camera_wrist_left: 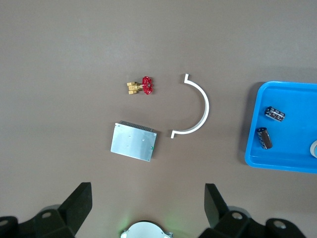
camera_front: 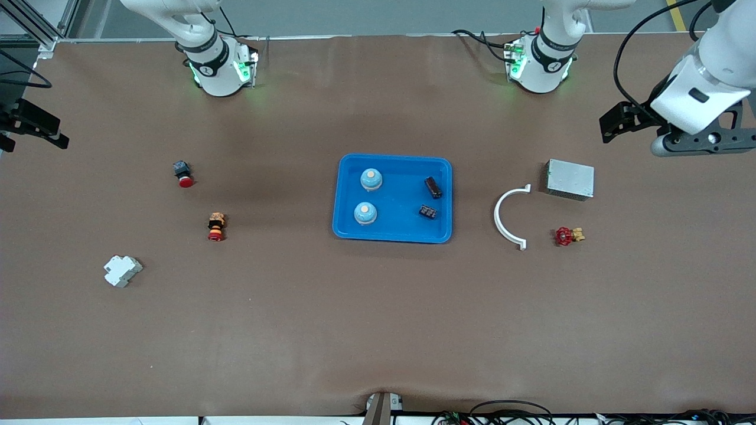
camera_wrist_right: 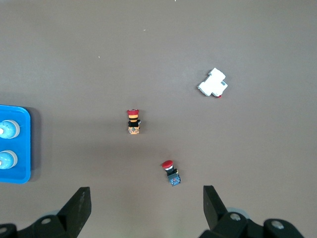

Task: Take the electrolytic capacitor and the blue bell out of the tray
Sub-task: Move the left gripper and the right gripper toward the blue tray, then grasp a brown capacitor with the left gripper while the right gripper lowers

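Observation:
A blue tray (camera_front: 401, 200) lies mid-table. In it are two blue bells with cream tops (camera_front: 370, 179) (camera_front: 365, 213) and two dark capacitors (camera_front: 433, 187) (camera_front: 429, 212). My left gripper (camera_front: 617, 124) is open and empty, up over the left arm's end of the table near the metal box. In its wrist view (camera_wrist_left: 147, 203) the tray's end (camera_wrist_left: 252, 148) and both capacitors (camera_wrist_left: 274, 113) (camera_wrist_left: 264, 138) show. My right gripper (camera_front: 29, 133) is open and empty, up over the right arm's end. In its wrist view (camera_wrist_right: 146, 206) the tray's edge (camera_wrist_right: 15, 178) and both bells (camera_wrist_right: 9, 130) (camera_wrist_right: 7, 159) show.
Toward the left arm's end lie a white curved clip (camera_front: 502, 218), a metal box (camera_front: 570, 179) and a red valve (camera_front: 567, 236). Toward the right arm's end lie a red push button (camera_front: 183, 174), an orange and red button (camera_front: 216, 227) and a white breaker (camera_front: 122, 270).

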Controlling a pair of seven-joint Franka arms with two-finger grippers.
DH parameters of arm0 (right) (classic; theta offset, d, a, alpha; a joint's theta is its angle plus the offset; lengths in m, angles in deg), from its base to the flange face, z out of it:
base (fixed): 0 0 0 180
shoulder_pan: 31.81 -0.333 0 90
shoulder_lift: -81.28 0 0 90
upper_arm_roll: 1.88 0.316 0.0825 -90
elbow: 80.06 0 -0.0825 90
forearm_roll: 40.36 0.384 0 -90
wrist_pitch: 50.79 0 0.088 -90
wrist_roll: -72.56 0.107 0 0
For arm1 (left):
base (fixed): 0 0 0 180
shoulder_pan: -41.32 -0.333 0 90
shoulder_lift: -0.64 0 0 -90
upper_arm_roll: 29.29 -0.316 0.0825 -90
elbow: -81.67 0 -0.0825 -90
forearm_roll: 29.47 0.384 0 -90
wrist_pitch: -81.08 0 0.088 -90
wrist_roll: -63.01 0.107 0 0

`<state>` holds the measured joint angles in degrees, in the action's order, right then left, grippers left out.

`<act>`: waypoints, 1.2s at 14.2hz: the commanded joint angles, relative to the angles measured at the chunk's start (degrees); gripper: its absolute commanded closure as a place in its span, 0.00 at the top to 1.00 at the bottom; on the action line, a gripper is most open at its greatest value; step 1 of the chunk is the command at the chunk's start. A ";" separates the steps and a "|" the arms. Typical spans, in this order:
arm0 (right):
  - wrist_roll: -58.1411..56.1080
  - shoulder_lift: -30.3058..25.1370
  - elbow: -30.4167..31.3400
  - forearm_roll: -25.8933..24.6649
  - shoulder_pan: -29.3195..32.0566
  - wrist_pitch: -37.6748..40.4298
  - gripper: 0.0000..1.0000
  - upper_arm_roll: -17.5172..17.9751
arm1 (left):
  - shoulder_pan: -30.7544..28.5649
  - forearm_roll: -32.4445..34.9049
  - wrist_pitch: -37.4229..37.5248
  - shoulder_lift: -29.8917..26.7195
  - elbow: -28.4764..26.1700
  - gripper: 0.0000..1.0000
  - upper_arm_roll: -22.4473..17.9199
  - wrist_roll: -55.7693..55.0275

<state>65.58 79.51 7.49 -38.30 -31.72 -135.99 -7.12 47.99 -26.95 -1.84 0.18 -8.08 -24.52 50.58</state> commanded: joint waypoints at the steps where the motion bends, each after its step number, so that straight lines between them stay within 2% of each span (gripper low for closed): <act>1: 0.30 -0.86 0.79 -0.65 0.88 0.21 1.00 0.68 | 1.42 0.38 1.26 2.21 2.47 1.00 2.34 -6.88; 4: 6.59 -1.39 2.45 -0.22 0.27 0.91 1.00 1.20 | 1.42 -0.06 1.00 4.76 2.30 1.00 7.17 -18.38; 6: 7.50 -1.91 4.81 1.88 -0.08 1.09 1.00 1.38 | 1.51 1.07 0.04 6.34 1.86 1.00 11.29 -25.60; 8: 10.21 -5.76 12.00 5.57 -0.70 -1.18 1.00 1.47 | 1.51 1.69 -2.94 7.14 0.46 1.00 13.16 -30.44; 11: 18.82 -12.97 24.84 5.68 -4.20 -8.83 1.00 3.57 | 1.95 2.39 -11.10 7.23 -6.20 1.00 16.66 -37.92; 13: 26.62 -14.13 28.11 5.68 -5.97 -10.51 1.00 7.07 | 2.21 3.19 -16.20 7.49 -9.73 1.00 17.03 -41.25; 15: 36.55 -13.96 28.65 5.68 -6.59 -11.74 1.00 13.13 | 4.14 3.19 -21.83 9.07 -12.81 1.00 17.29 -48.36; 17: 44.29 -13.34 29.35 6.03 -7.90 -13.41 1.00 16.13 | 5.63 3.19 -26.84 10.82 -15.88 1.00 17.29 -53.38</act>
<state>103.39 67.14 34.87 -33.35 -38.90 -147.56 6.80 52.36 -24.94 -24.26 10.15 -20.88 -7.41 2.07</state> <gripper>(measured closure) 0.000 0.000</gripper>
